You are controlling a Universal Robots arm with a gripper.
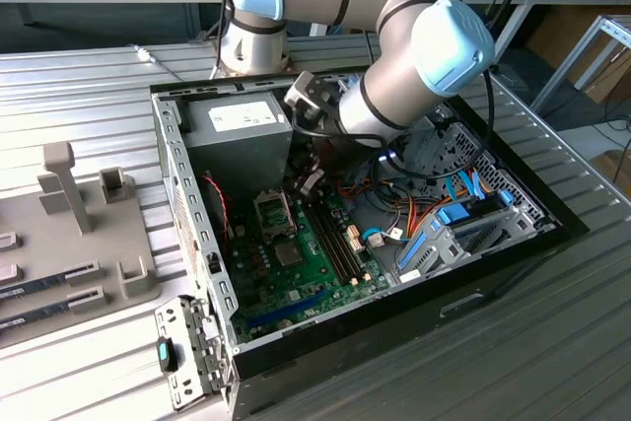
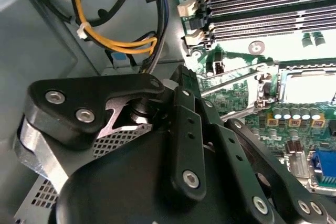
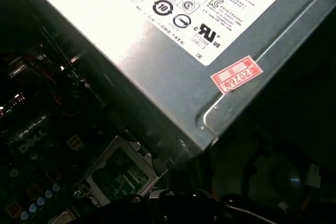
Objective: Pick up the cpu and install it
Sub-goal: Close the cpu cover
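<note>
The gripper (image 1: 312,182) hangs inside the open computer case (image 1: 177,194) near the frame's centre, just above the socket frame (image 1: 273,211) on the green motherboard (image 1: 296,273). I cannot tell how far its jaws are open, or whether it holds anything.

White label (image 3: 210,3) of certification marks on power supply (image 3: 157,77), red numbered sticker (image 3: 236,75) — near its corner
</note>
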